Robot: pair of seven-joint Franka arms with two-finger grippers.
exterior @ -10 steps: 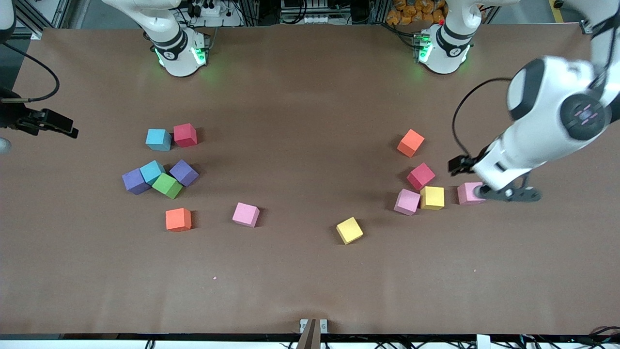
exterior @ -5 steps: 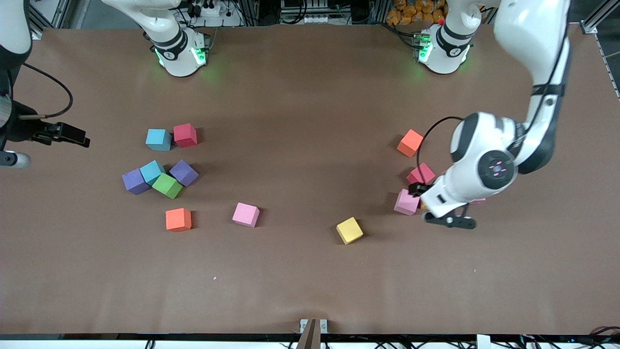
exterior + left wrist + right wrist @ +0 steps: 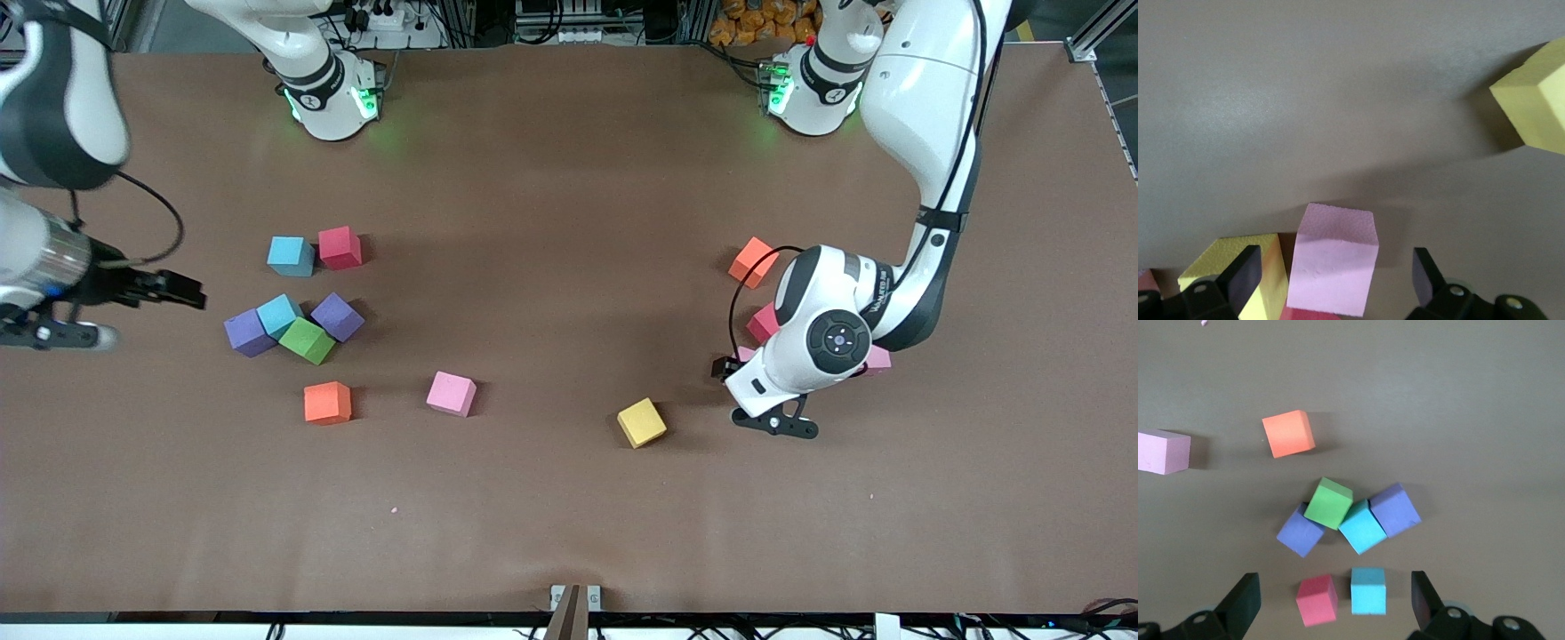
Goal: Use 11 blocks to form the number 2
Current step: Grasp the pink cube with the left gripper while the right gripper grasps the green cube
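My left gripper [image 3: 775, 425] hangs open over a pink block [image 3: 1333, 257], which shows between its fingers without touching them. A yellow block [image 3: 1271, 267] lies against that pink one. The left hand covers both in the front view. Around it lie an orange block [image 3: 753, 262], a red one [image 3: 761, 322], another pink [image 3: 879, 358] and a lone yellow [image 3: 642, 422]. My right gripper [image 3: 53, 336] is open and empty, high over the table's edge at the right arm's end. Near it lie a red block [image 3: 1317, 599], two purple blocks [image 3: 248, 332] [image 3: 337, 316], a green [image 3: 308, 340], an orange [image 3: 327, 402] and a pink [image 3: 451, 393].
Two light blue cubes sit among the blocks at the right arm's end, one [image 3: 291, 256] beside the red block, one [image 3: 279, 315] wedged between the purple and green ones. The brown table [image 3: 551, 222] is bare between the two groups. A small clamp [image 3: 574, 600] sits at the front edge.
The left arm has swung from the outer pink block toward the table's middle and now covers the pink and yellow pair. The right arm has moved in toward the purple and green cluster.
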